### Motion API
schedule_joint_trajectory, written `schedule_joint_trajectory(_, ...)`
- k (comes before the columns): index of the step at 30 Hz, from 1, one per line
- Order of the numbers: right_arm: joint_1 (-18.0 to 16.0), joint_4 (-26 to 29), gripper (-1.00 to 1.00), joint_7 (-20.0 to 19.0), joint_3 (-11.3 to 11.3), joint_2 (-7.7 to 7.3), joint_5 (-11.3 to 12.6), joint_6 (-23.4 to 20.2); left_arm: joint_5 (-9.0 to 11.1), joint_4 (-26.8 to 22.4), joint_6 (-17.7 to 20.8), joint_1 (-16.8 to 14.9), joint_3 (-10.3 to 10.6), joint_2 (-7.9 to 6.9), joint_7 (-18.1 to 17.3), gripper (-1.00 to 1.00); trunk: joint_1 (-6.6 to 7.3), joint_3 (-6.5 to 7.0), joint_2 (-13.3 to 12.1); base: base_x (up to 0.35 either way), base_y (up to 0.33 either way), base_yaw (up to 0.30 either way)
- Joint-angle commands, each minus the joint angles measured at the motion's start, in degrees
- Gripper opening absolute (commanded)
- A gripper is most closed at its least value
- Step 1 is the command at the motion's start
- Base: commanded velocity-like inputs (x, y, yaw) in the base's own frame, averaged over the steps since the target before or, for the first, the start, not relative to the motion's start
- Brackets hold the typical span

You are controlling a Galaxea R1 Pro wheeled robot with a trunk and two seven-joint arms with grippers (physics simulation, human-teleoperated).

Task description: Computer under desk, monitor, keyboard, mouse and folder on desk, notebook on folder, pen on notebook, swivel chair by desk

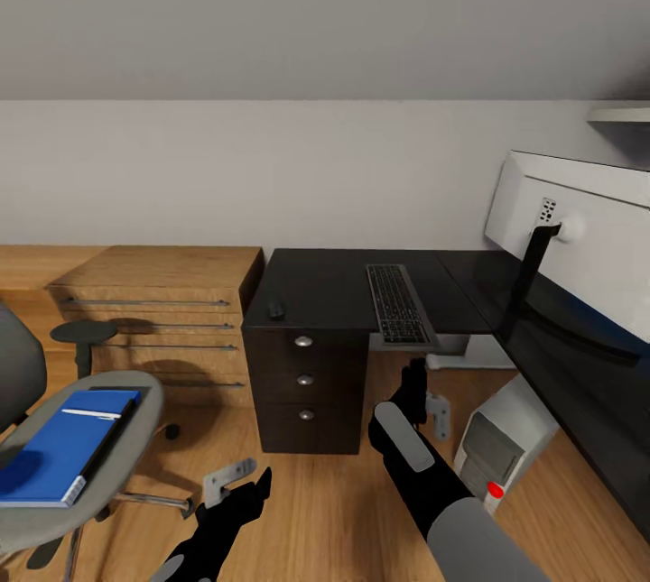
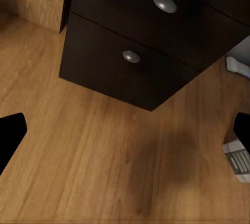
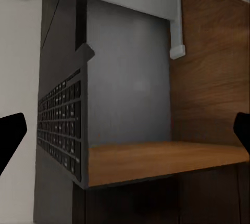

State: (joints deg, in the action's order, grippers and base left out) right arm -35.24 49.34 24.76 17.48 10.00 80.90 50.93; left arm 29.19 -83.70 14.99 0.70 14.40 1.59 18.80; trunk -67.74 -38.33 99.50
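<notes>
The right gripper (image 1: 417,381) hangs just below the front edge of the black worktop (image 1: 334,289), its fingers (image 3: 11,133) spread, with the keyboard (image 1: 397,303) lying on the worktop just above and ahead of them. The left gripper (image 1: 254,490) hovers low over the wood floor (image 2: 104,156) in front of the drawer unit (image 1: 305,379), fingers (image 2: 10,135) spread and empty. The blue folder (image 1: 63,447) lies on the swivel chair (image 1: 135,401) seat, well off to the left fingers' outer side. The computer (image 1: 501,447) stands on the floor near the right arm.

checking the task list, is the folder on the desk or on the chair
On the chair: the blue folder lies flat on the swivel chair seat, apart from the black desk.
</notes>
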Motion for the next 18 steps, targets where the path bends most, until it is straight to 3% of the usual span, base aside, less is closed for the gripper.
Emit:
schedule_joint_trajectory(1, 0.0, -0.4, 1.0, 0.4, 0.1, 0.0, -0.3, 0.2, 0.5, -0.1, 0.2, 0.0, 0.0, 0.0, 0.4, 1.0, 0.01, -0.05, 0.0, -0.039, 0.0, 0.0)
schedule_joint_trajectory(7, 2.8, -2.1, 1.0, 0.3, 0.4, 0.0, -1.8, 0.4, 0.4, 0.9, 0.1, 0.0, 0.0, 0.0, 0.3, 1.0, 0.67, 0.49, -1.2, -0.015, 0.0, 0.0)
schedule_joint_trajectory(14, 9.1, -3.2, 1.0, 0.4, 0.5, 0.0, -8.4, 0.1, 0.3, 2.3, 0.2, 0.0, 0.1, 0.0, 0.2, 1.0, 2.2, 1.75, -4.0, -0.003, 0.0, 0.0)
schedule_joint_trajectory(18, 13.1, -9.3, 1.0, 0.4, 1.6, 0.0, -14.5, -0.1, 0.3, 5.4, 0.2, 0.0, 0.1, 0.0, 0.1, 1.0, 3.08, 2.47, -5.6, 0.0, 0.0, 0.0)
